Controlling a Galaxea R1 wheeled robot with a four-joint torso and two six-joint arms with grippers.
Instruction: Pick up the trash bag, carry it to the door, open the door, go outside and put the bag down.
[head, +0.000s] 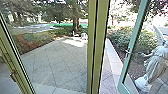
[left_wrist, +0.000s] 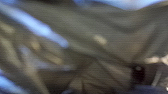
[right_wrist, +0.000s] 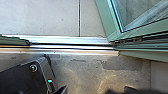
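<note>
An open doorway is faced by the robot, with a paved yard (head: 55, 65) spread out beyond the glass. In the head view, a green-framed glass door (head: 135, 32) is seen standing open at the right, its metal handle (head: 127, 52) set on the upright edge. A pale statue (head: 156, 63) in carved drapery is framed by the door's glass, with shrubs (head: 122, 40) growing nearby. The middle of the scene is crossed by a thick olive-green post (head: 98, 37); to its left, a tree trunk (head: 76, 22) is shaded by dark foliage at the far side of the paving.

The trash bag (left_wrist: 112, 27) — dark, thin and heavily creased — is pictured close to the left wrist camera, with bluish light caught along some of its folds. Its place relative to the doorway cannot be told. How far the left gripper is open, and whether the bag is gripped by it, cannot be told either; the same must be said of the right gripper's opening and of any hold.

In the right wrist view, a metal threshold (right_wrist: 70, 40) is shown between pale outdoor slabs (right_wrist: 50, 18) and a scuffed, stained floor (right_wrist: 80, 72). The robot's own dark base (right_wrist: 22, 77) is seen on the floor side — near the threshold, with a small green light lit.
</note>
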